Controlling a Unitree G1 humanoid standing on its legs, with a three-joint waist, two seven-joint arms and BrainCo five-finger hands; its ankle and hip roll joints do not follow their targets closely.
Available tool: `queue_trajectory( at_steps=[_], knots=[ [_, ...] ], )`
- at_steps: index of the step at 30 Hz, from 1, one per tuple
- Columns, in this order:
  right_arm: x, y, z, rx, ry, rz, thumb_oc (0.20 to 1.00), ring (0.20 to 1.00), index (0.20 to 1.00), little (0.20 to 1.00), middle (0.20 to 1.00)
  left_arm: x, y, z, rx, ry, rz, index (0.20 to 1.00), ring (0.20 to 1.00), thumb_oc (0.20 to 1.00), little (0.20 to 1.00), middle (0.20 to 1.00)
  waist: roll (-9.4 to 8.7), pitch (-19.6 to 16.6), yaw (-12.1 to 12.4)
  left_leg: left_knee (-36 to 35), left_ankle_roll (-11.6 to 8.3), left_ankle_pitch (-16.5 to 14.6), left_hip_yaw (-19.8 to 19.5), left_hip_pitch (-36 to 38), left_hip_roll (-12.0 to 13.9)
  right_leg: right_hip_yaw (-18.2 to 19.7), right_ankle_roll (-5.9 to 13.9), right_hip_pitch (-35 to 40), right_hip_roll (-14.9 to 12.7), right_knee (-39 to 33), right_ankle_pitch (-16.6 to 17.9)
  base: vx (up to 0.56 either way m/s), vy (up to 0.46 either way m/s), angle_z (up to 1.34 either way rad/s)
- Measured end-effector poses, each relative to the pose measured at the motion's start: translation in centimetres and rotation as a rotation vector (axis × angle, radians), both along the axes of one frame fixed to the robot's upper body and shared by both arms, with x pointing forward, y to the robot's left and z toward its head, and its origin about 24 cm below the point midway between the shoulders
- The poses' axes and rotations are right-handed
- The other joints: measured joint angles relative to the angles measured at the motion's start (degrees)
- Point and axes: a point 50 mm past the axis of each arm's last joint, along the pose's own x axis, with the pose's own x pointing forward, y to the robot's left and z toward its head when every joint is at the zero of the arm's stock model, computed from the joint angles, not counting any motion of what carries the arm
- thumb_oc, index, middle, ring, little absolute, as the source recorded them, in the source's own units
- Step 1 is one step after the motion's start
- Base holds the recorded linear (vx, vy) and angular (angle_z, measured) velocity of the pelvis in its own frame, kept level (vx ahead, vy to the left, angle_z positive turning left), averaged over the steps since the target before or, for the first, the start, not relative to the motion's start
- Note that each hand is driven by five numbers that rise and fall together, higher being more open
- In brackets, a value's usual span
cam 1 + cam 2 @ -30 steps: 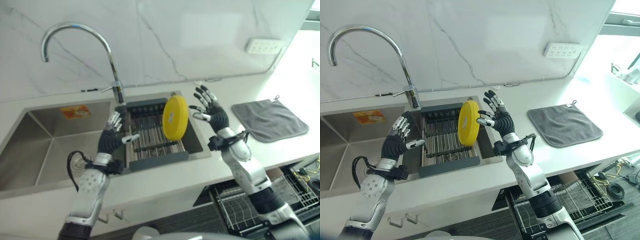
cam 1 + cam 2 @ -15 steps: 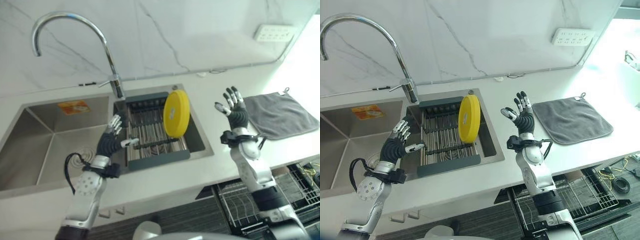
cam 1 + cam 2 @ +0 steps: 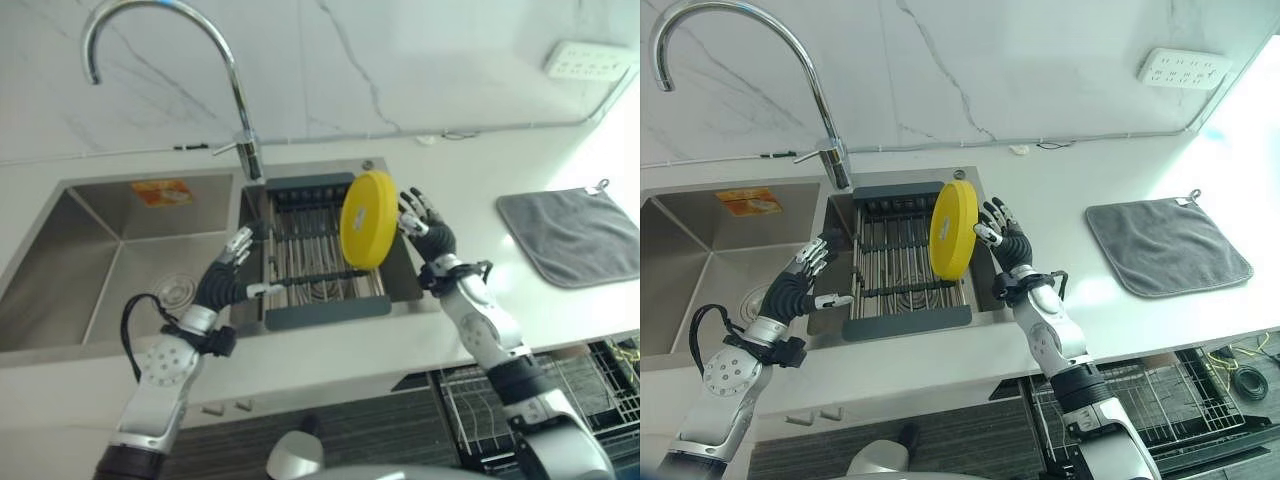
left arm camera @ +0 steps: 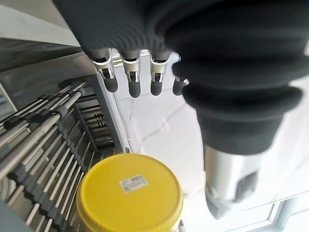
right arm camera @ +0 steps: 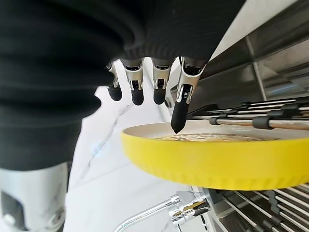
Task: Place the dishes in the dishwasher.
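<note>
The yellow plate (image 3: pixel 953 229) stood on edge in the sink rack (image 3: pixel 902 282), its back sticker (image 4: pixel 133 182) unreadable. Right hand (image 3: pixel 1004 236) sat just beside it with fingers (image 5: pixel 179 109) spread wide, left hand (image 3: pixel 805 284) relaxed and empty.

The sink (image 3: pixel 60 260) is brushed steel with a dull shine, and the tap (image 3: pixel 180 60) above it is polished chrome – bright and mirror-like. The yellow plate (image 3: pixel 367 219) looks like smooth, matt plastic, standing in a rack (image 3: pixel 310 262) of metal rods with a dark plastic frame. The wall (image 3: pixel 1040 60) and counter (image 3: pixel 1090 170) are glossy white marble-like stone – the grey towel (image 3: pixel 1167 246) is soft matt cloth.
</note>
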Motion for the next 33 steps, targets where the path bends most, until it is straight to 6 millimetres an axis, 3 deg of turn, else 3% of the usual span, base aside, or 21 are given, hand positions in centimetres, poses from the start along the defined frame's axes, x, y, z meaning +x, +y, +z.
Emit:
queue_trajectory(
  at_steps=[6, 12, 33],
  knots=[
    [0.0, 0.1, -0.1, -0.008, 0.003, -0.005, 1.0, 1.0, 1.0, 1.0, 1.0, -0.1, -0.1, 0.1, -0.004, -0.01, -0.008, 1.0, 1.0, 1.0, 1.0, 1.0, 0.71, 0.54, 0.07, 0.0, -0.1, 0.02, -0.29, 0.0, 0.06, -0.11, -0.01, 0.11, 0.1, 0.0, 0.0, 0.0, -0.005, 0.02],
    [-0.3, 1.8, -0.5, -0.033, 0.015, 0.003, 1.0, 1.0, 1.0, 1.0, 1.0, -0.1, -0.3, 0.4, -0.012, -0.049, -0.019, 1.0, 1.0, 1.0, 1.0, 1.0, 0.7, 0.56, 0.07, 0.0, 0.1, 0.16, -0.3, 0.04, 0.02, -0.12, -0.01, 0.17, 0.06, 0.0, 0.0, 0.0, 0.011, 0.0],
    [-0.2, 1.3, -1.3, -0.145, 0.101, -0.145, 1.0, 1.0, 1.0, 1.0, 1.0, -0.1, -0.4, 0.4, -0.032, -0.052, -0.001, 1.0, 1.0, 1.0, 1.0, 1.0, 0.59, 0.62, 0.05, 0.0, -0.24, 0.03, -0.85, 0.08, -0.06, -1.14, -0.01, 0.72, 0.01, 0.01, -0.01, 0.0, 0.004, 0.01]
  ],
)
